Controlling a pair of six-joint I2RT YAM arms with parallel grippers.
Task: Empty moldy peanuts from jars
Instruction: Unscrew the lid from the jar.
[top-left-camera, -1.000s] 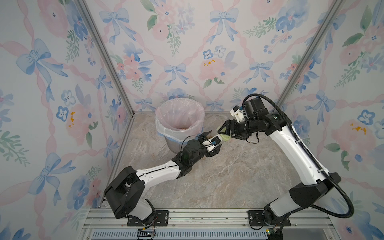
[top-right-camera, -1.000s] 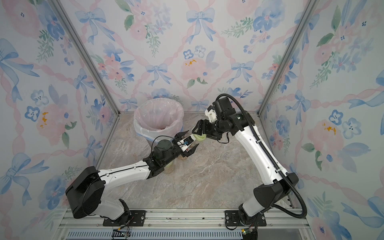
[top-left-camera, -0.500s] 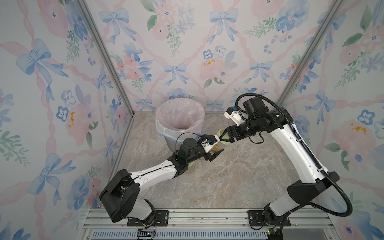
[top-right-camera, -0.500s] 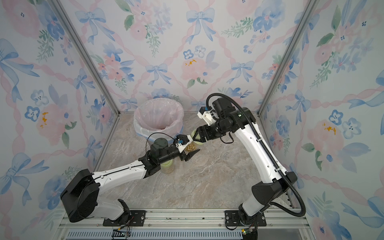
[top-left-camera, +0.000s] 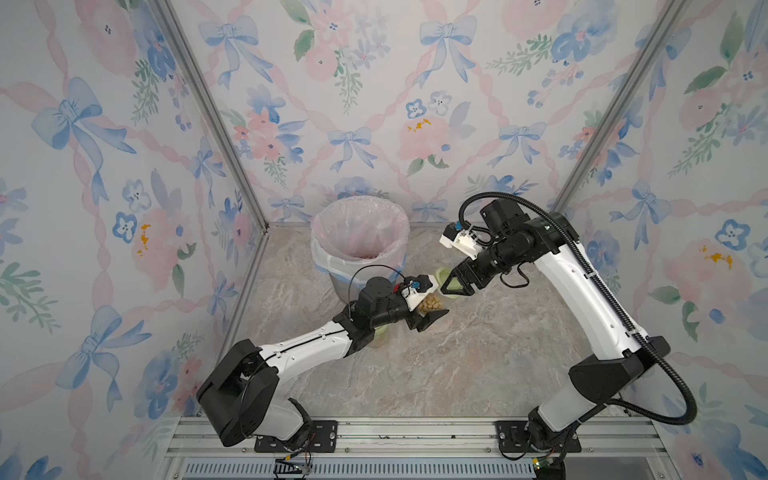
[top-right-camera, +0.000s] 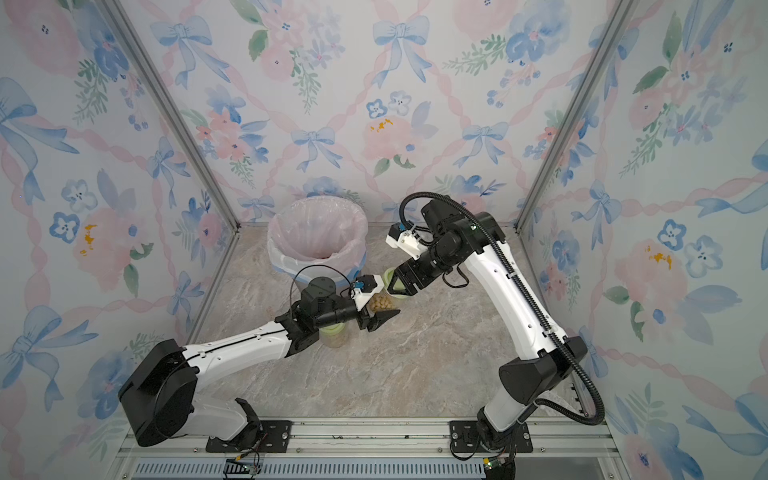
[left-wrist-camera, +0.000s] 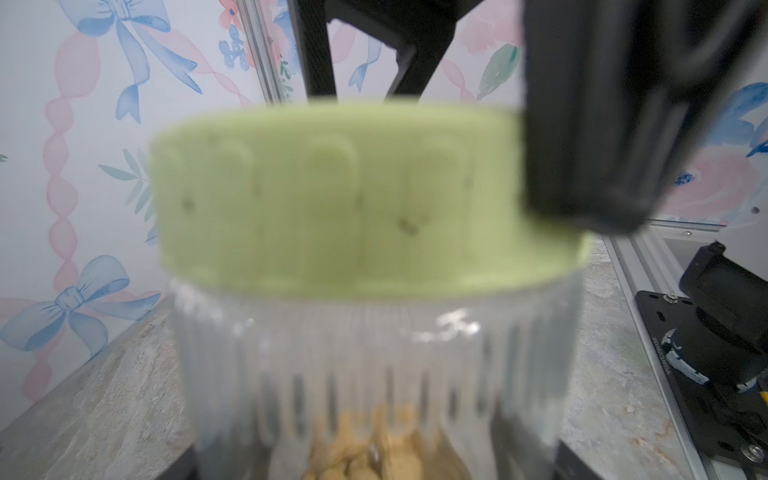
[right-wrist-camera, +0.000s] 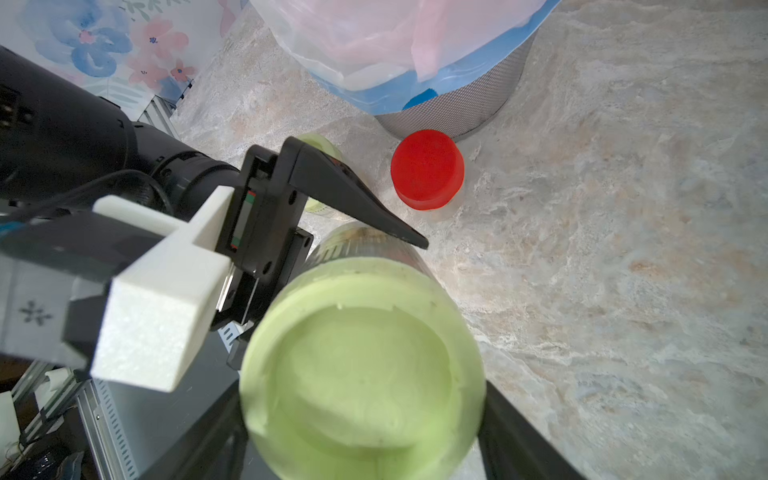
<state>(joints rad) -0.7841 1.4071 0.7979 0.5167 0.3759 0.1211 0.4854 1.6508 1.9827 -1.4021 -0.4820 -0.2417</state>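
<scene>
Two grips mid-frame: left gripper (top-left-camera: 434, 306) clamps a clear ribbed jar (left-wrist-camera: 374, 353) of tan peanuts (left-wrist-camera: 374, 453). Right gripper (top-left-camera: 448, 283) pinches its pale-green round lid (right-wrist-camera: 361, 370).

**Materials and finishes.** We see a counter (top-left-camera: 478, 353) with a matt, stone-veined finish in grey and tan. The bin (right-wrist-camera: 469, 112) has a grey metal mesh wall. Its liner (top-left-camera: 357, 232) is thin, translucent pink plastic film, crinkled. The jar (left-wrist-camera: 374, 353) is clear, glossy and vertically ribbed; we cannot tell whether it is glass or plastic. Its pale green lid (left-wrist-camera: 332, 199) is matt moulded plastic with shallow ridges. The red lid (right-wrist-camera: 427, 172) is smooth plastic with a soft sheen. The peanuts (top-left-camera: 430, 305) look dry and matt. The left gripper (top-left-camera: 432, 308) has matt black plastic fingers (right-wrist-camera: 345, 199), and its camera mount (right-wrist-camera: 158, 316) is grainy white plastic. The arm shells (top-left-camera: 307, 353) are glossy white, the frame posts (top-left-camera: 218, 124) brushed metal, and the walls (top-left-camera: 374, 104) carry a matt floral print.
</scene>
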